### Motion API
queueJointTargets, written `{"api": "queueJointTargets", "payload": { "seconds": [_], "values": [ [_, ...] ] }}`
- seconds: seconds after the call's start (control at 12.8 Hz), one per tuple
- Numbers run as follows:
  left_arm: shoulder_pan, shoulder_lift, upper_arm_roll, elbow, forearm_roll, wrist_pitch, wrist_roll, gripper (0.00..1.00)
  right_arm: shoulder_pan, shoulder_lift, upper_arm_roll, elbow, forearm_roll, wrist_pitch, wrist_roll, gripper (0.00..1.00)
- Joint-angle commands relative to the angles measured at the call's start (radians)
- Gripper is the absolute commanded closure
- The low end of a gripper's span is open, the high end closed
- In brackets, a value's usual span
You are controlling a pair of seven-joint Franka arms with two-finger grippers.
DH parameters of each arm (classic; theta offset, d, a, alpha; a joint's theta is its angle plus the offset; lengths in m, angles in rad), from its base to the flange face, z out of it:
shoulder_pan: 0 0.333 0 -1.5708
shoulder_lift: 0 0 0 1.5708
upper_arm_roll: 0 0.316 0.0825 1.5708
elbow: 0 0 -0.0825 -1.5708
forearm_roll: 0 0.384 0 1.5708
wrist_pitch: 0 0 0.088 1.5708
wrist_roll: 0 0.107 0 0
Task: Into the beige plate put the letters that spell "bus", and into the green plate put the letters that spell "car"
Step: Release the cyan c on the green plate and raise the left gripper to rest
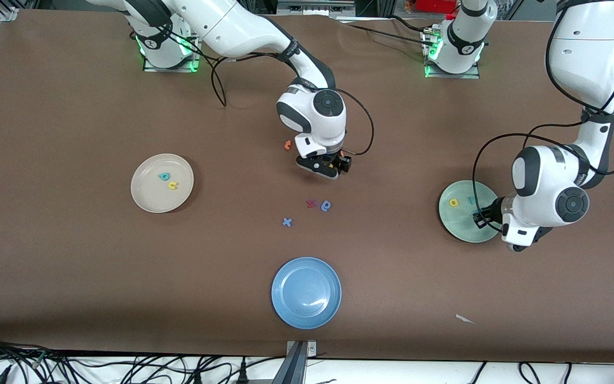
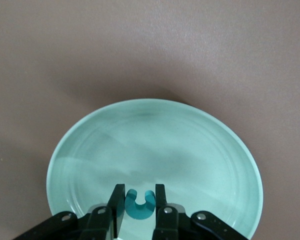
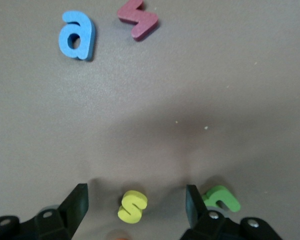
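Between the fingers: teal c (image 2: 140, 205) is bracketed by the left gripper (image 2: 140, 207), jaws narrow, over the green plate (image 2: 90, 150); grip cannot be told.
Right gripper (image 3: 135, 205): jaws spread wide, yellow s (image 3: 132, 206) framed on the table.
Green plate: yellow letter (image 1: 453, 202) at ten o'clock.
Beige plate (image 1: 147, 198): teal letter (image 1: 164, 176) and yellow letter (image 1: 172, 185) held near centre.
Strays: blue letter (image 3: 77, 35), maroon letter (image 3: 138, 19), green letter (image 3: 221, 198).

a brown table top (image 1: 72, 277) fills nearly the whole frame. along the bottom edge runs a white floor strip with black cables (image 1: 126, 368). at bottom centre sits a grey metal bracket (image 1: 297, 362). green lights (image 1: 192, 64) glow near the top.
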Motion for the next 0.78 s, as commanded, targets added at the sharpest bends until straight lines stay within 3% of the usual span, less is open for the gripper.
{"api": "queueJointTargets", "payload": {
  "seconds": [0.0, 0.31, 0.71],
  "values": [
    [0.019, -0.011, -0.006, -0.001, -0.008, 0.005, 0.04, 0.0, 0.023, 0.029, -0.01, 0.05, -0.018, -0.013, 0.036, 0.13],
    [0.019, -0.043, -0.006, 0.034, -0.008, -0.005, 0.039, 0.0, 0.026, 0.041, -0.01, 0.064, -0.018, -0.008, 0.078, 0.13],
    [0.016, -0.181, -0.01, 0.099, -0.019, -0.073, 0.069, 0.0, 0.05, 0.076, -0.016, 0.113, -0.018, -0.01, 0.098, 0.13]
  ]
}}
